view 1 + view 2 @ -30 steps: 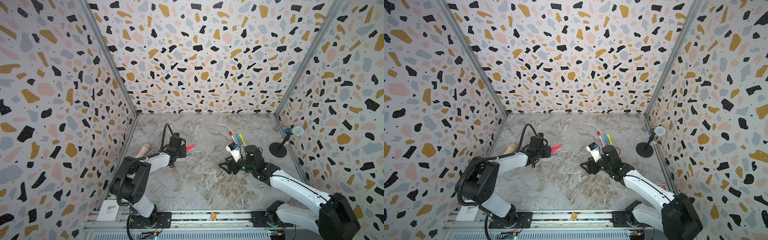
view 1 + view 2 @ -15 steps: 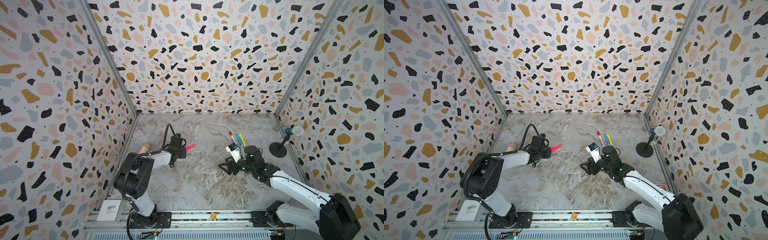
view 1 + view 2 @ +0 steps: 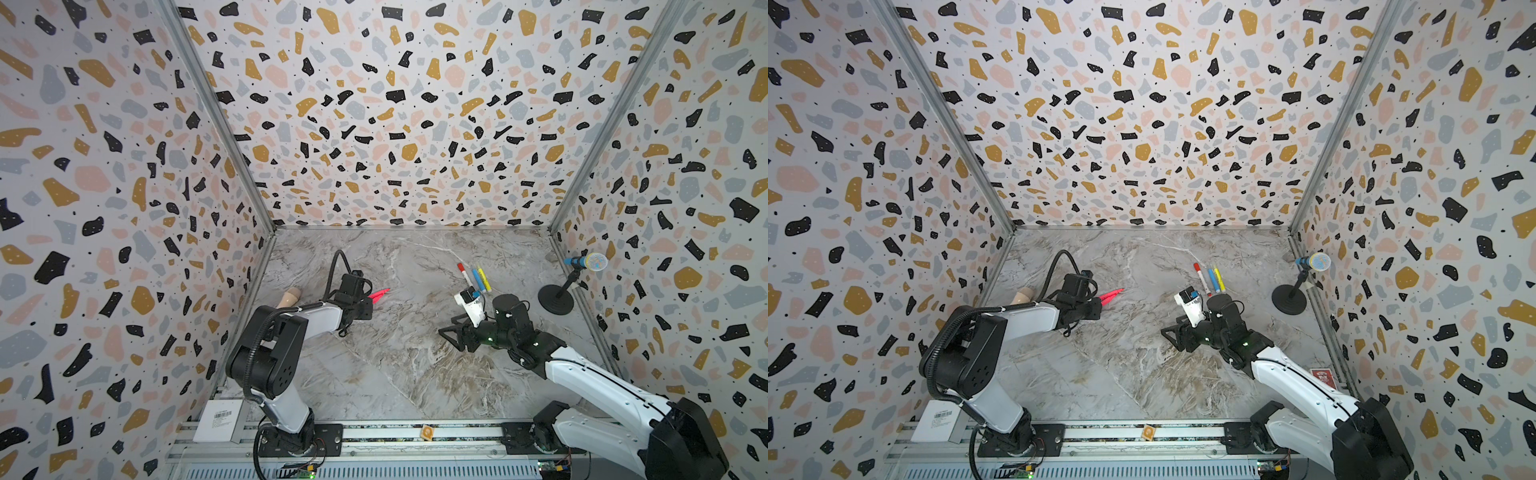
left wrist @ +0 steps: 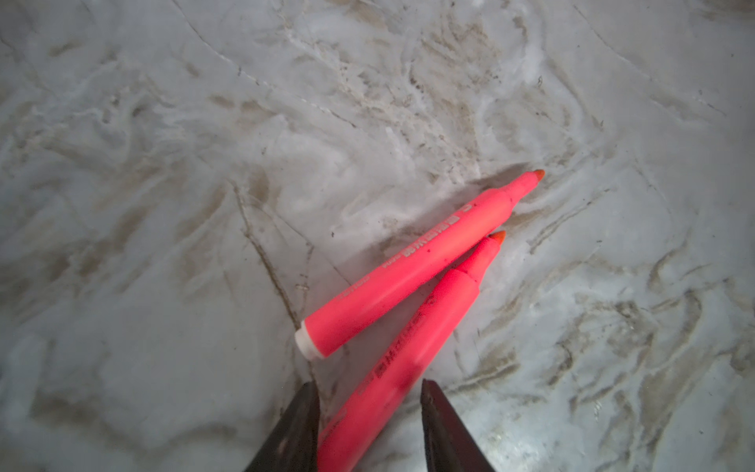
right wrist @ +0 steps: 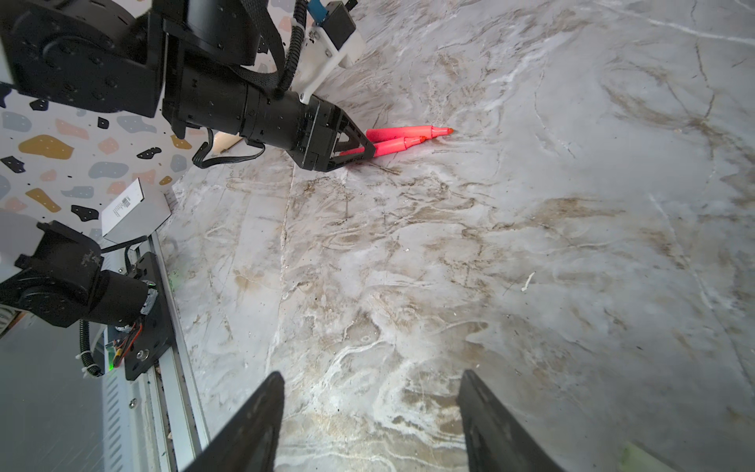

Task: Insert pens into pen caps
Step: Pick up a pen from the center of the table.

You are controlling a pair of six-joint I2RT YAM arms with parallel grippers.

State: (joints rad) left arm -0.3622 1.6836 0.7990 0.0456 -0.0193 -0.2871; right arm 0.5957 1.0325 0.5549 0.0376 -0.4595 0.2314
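This was a robotics lab test cell: terrazzo-print panels point(image 3: 395, 104) closed off a marble-look floor point(image 3: 395, 365) at 9, 12 and 3 o'clock, and at 6 o'clock an aluminium rail point(image 3: 382, 434) carried the bolted-down left arm point(image 3: 286, 399) and right arm point(image 3: 602, 378), bare wiring point(image 3: 318, 449) and a barcoded white box point(image 3: 219, 419).

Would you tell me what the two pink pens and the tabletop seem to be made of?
Pink pens: likely plastic, smooth neon barrels with a slight sheen and printed lettering; tips look like felt. Tabletop: marble-patterned, grey-white with brown veins; real stone or printed laminate is unclear.
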